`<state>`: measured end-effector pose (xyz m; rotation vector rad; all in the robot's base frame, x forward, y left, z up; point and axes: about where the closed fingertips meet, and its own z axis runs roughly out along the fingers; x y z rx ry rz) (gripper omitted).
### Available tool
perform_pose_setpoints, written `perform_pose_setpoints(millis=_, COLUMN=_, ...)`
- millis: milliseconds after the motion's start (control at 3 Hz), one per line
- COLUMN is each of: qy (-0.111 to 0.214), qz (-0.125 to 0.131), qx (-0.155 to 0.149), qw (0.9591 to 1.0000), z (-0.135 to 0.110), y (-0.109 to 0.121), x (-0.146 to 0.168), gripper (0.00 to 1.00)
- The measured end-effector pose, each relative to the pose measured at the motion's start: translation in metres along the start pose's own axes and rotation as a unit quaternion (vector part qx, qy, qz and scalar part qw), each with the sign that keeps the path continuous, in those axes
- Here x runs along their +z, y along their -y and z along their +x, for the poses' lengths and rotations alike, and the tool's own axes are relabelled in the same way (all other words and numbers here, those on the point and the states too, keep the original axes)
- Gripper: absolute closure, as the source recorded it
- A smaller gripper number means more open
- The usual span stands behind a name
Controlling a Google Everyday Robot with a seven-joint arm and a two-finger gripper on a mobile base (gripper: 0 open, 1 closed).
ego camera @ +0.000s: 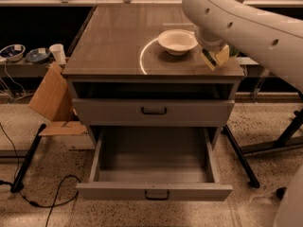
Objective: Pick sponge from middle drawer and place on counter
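My gripper [213, 54] hangs over the right near corner of the counter [113, 41], letting go of the sponge [217, 58], which is tilted, just right of the white bowl [177, 40]. Below, the middle drawer [154, 168] stands pulled out toward the near side.

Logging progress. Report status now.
Hand over right front corner of glossy grey-brown counter. Yellow-and-green wavy sponge at hand, out of wide grey open drawer. White bowl close beside it.
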<state>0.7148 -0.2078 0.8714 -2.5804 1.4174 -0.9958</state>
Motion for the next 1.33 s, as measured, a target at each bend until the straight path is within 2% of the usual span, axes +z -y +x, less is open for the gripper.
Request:
perform_pose_setpoints(millis=333, qy=0.000, qz=0.005, qx=0.005, qw=1.0000, z=-0.0012, y=0.0021, x=0.0038, gripper=0.27)
perform_pose_setpoints(millis=667, qy=-0.001, qz=0.009, qx=0.008, qw=0.9999, z=-0.0019, y=0.0029, x=0.0047, gripper=0.04)
perform_pose_setpoints(millis=1333, qy=0.000, qz=0.008, qx=0.009, qw=0.9999, z=-0.0024, y=0.0030, x=0.0056, gripper=0.00)
